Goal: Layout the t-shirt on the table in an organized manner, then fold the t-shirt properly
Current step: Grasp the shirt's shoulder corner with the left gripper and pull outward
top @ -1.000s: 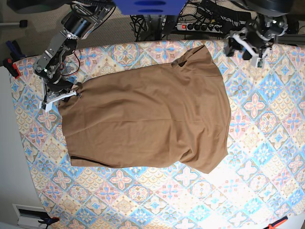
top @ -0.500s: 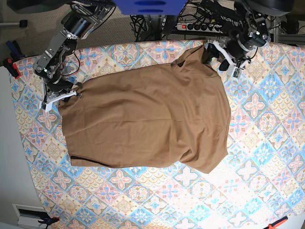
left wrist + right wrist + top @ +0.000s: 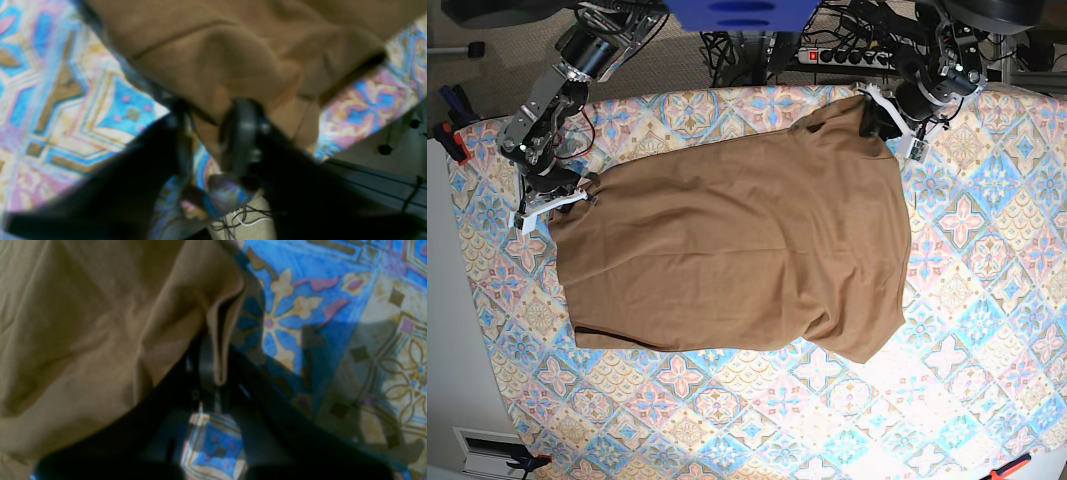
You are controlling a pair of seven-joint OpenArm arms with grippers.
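The tan-brown t-shirt [image 3: 727, 250] lies spread over the patterned table [image 3: 987, 300], with some wrinkles at its lower right. My left gripper [image 3: 879, 118] is at the shirt's far right corner. In the left wrist view its black fingers [image 3: 240, 133] stand close together with a bunch of t-shirt [image 3: 233, 50] fabric between them, so the left gripper [image 3: 210, 126] is closing on the cloth. My right gripper [image 3: 577, 195] is at the shirt's left corner. The right wrist view shows the right gripper [image 3: 213, 370] shut on a folded hem of the t-shirt [image 3: 83, 323].
A power strip [image 3: 847, 55] and cables lie behind the table's far edge. Red clamps [image 3: 452, 140] sit at the left edge and an orange clamp [image 3: 1007, 467] at the bottom right. The table edge and floor [image 3: 383, 156] are just beyond the left gripper.
My left gripper came down and leftward from beyond the shirt onto its far right corner and is closing on the fabric. The right gripper and the shirt's left corner stayed put.
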